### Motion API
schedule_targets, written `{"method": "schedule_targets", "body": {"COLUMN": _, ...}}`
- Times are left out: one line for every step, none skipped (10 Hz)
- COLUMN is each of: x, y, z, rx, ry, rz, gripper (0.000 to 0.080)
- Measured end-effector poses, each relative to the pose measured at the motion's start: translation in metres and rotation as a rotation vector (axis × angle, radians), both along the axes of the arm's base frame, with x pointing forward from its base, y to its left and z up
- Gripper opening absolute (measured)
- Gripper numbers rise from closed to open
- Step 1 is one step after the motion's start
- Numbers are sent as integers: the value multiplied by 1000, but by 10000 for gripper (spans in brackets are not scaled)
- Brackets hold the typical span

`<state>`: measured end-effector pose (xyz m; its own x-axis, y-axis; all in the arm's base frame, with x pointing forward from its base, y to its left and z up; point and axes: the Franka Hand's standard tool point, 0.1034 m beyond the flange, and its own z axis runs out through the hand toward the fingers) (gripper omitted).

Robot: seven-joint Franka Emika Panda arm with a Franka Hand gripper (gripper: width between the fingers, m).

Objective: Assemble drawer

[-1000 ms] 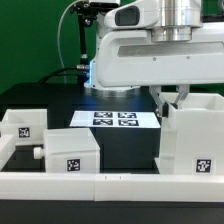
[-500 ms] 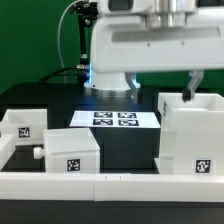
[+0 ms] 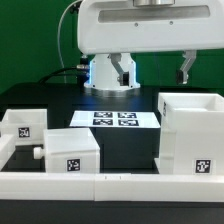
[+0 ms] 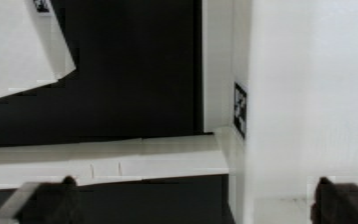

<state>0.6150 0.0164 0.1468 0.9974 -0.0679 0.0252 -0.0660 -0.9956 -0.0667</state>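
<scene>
The tall white casing (image 3: 190, 138) of the drawer stands upright at the exterior view's right, open side up, with a tag on its front. Two shallower trays (image 3: 70, 150) (image 3: 22, 124) sit at the exterior view's left, the nearer one with its small knob (image 3: 38, 152) showing. My gripper (image 3: 155, 70) hangs open above the casing's left side, its fingers (image 3: 185, 68) wide apart and holding nothing. In the wrist view the gripper (image 4: 197, 202) is open over the casing's wall (image 4: 309, 100), which bears a tag (image 4: 240, 108).
The marker board (image 3: 115, 119) lies flat on the black table behind the parts. A low white rail (image 3: 100, 186) runs along the front edge and shows as the rail (image 4: 105, 160) in the wrist view. The robot's white base (image 3: 105, 72) stands at the back.
The gripper was shut low at the casing's left wall. It has opened wide and risen clear above the casing. The casing and trays have not moved.
</scene>
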Motion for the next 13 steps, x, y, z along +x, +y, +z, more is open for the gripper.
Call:
{"method": "schedule_targets", "body": {"x": 0, "y": 0, "z": 0, "rx": 3, "ry": 5, "rz": -70, "gripper": 649}}
{"method": "schedule_targets", "body": {"x": 0, "y": -2, "z": 0, "rx": 11, "ry": 10, "rz": -161, "gripper": 649}}
{"method": "schedule_targets", "body": {"x": 2, "y": -18, "z": -2, "rx": 37, "ry": 9, "rz": -310, "gripper": 649}}
{"method": "schedule_targets", "body": {"x": 2, "y": -35, "z": -9, "rx": 64, "ry": 5, "rz": -425, "gripper": 649}}
{"method": "schedule_targets", "body": {"x": 0, "y": -43, "z": -15, "rx": 80, "ry": 20, "rz": -486, "gripper": 649}}
{"method": "schedule_targets", "body": {"x": 1, "y": -35, "z": -13, "rx": 89, "ry": 30, "rz": -542, "gripper": 649}}
{"method": "schedule_targets", "body": {"x": 1, "y": -32, "z": -14, "rx": 98, "ry": 34, "rz": -594, "gripper": 649}}
{"method": "schedule_targets", "body": {"x": 1, "y": -32, "z": -14, "rx": 102, "ry": 44, "rz": -673, "gripper": 649}}
{"method": "schedule_targets", "body": {"x": 1, "y": -35, "z": -16, "rx": 114, "ry": 51, "rz": -727, "gripper": 649}}
{"method": "schedule_targets", "body": {"x": 3, "y": -59, "z": -20, "rx": 172, "ry": 59, "rz": -840, "gripper": 649}}
{"method": "schedule_targets", "body": {"x": 4, "y": -92, "z": -26, "rx": 212, "ry": 60, "rz": -954, "gripper": 649}}
{"method": "schedule_targets", "body": {"x": 3, "y": -114, "z": -32, "rx": 256, "ry": 75, "rz": -1048, "gripper": 649}}
{"method": "schedule_targets", "body": {"x": 2, "y": -129, "z": -38, "rx": 302, "ry": 101, "rz": -1128, "gripper": 649}}
